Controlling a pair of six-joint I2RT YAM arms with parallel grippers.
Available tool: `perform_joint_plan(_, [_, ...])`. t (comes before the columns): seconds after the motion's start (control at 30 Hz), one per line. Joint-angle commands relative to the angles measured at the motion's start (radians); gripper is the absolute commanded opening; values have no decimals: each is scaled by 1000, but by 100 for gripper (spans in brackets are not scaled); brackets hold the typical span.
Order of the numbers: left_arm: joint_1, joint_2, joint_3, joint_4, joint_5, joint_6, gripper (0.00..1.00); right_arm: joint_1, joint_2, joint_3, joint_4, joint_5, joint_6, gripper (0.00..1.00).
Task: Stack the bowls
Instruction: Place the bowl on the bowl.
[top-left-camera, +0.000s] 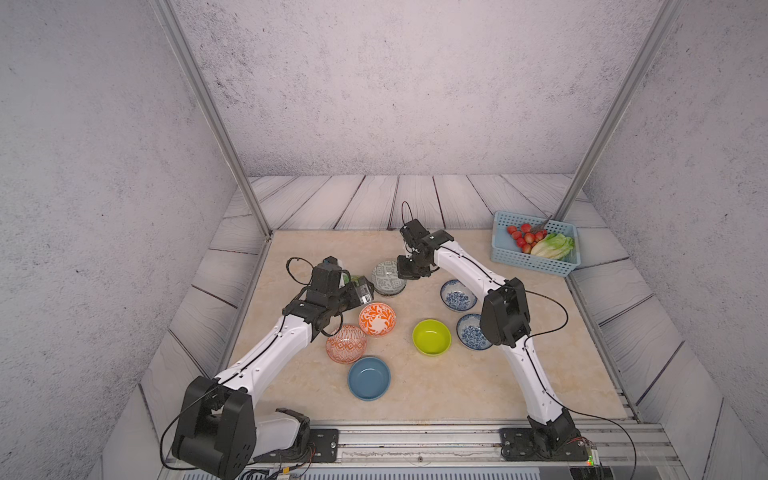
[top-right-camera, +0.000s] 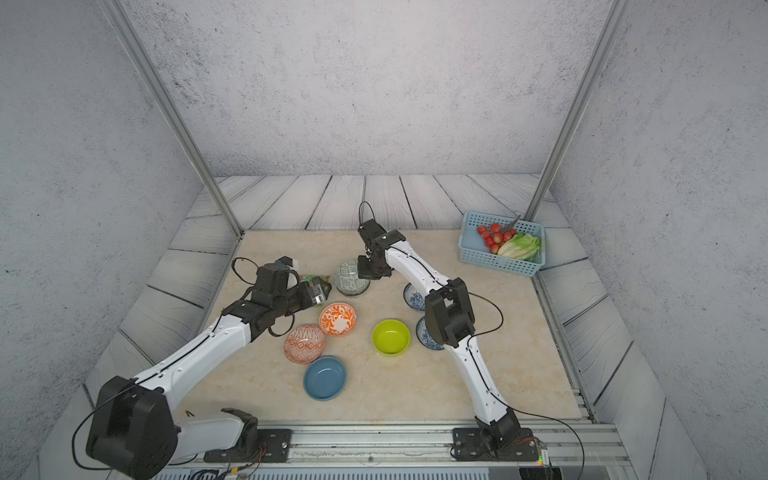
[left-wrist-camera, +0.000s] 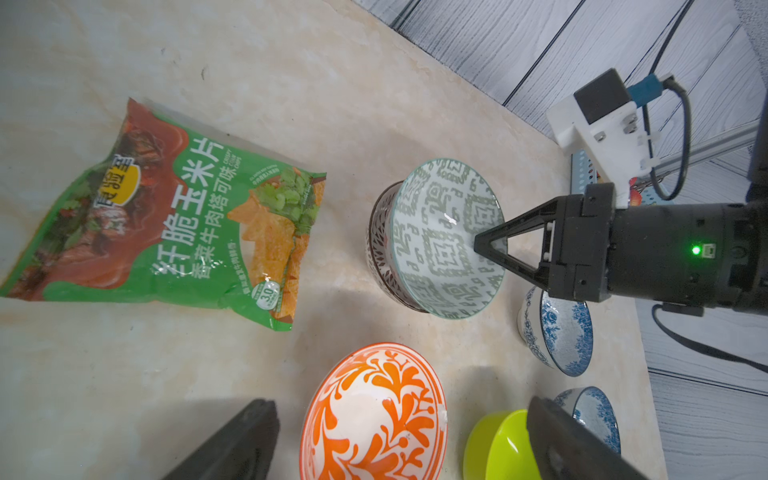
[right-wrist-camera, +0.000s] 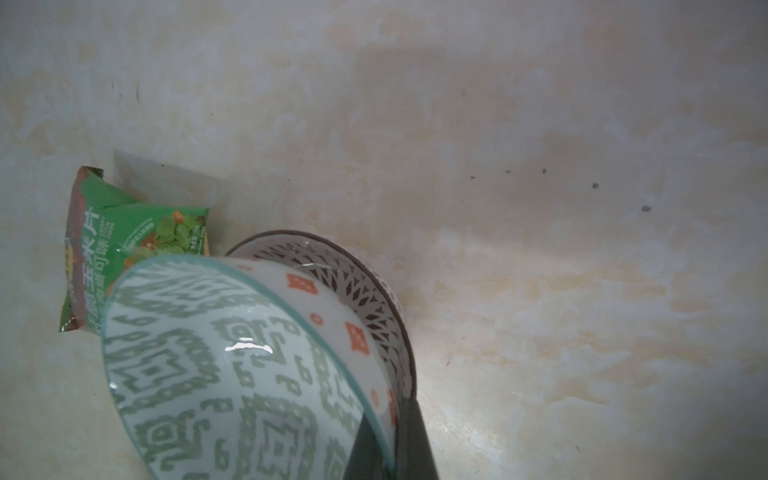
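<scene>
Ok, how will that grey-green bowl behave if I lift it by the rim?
The grey-green bowl looks glazed, glare on it, so probably slippery in the right gripper. Pinched at one edge, it may swing down. Seems ceramic: stiff, probably chippable.

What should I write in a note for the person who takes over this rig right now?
Left gripper: open, empty, by the orange floral bowl.
Right gripper: shut on the grey-green bowl at its rim; that bowl sits tilted in the dark-lined bowl.
Done: this one pair, not yet released.
To do: orange floral bowl, orange diamond bowl, blue bowl, lime bowl, two blue-floral bowls, all apart on the table.
</scene>
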Motion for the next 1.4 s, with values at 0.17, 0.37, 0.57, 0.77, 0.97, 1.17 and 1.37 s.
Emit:
perform_joint_plan(0.17, [5, -14, -13, 18, -11, -8, 100, 11, 23, 40, -13, 22, 14, 0])
perform_joint_plan(0.37, [4, -8, -5, 11, -7, -7, 100, 12, 23, 39, -15, 25, 13, 4])
perform_joint_plan(0.57, [6, -15, -12, 11, -11, -12, 100, 14, 30, 40, -28, 28, 10, 4])
perform_joint_plan(0.77, [8, -15, -11, 9, -12, -13, 100, 14, 32, 39, -37, 45, 8, 5])
perform_joint_plan(0.97, [8, -15, -13, 9, -11, -15, 100, 15, 49, 48, -39, 45, 10, 5])
perform_joint_plan(1.17, [9, -14, -11, 8, -11, -14, 100, 15, 48, 52, -39, 44, 10, 16])
perform_joint_plan(1.37, [12, -14, -14, 11, -9, -16, 100, 15, 43, 57, -44, 44, 12, 27])
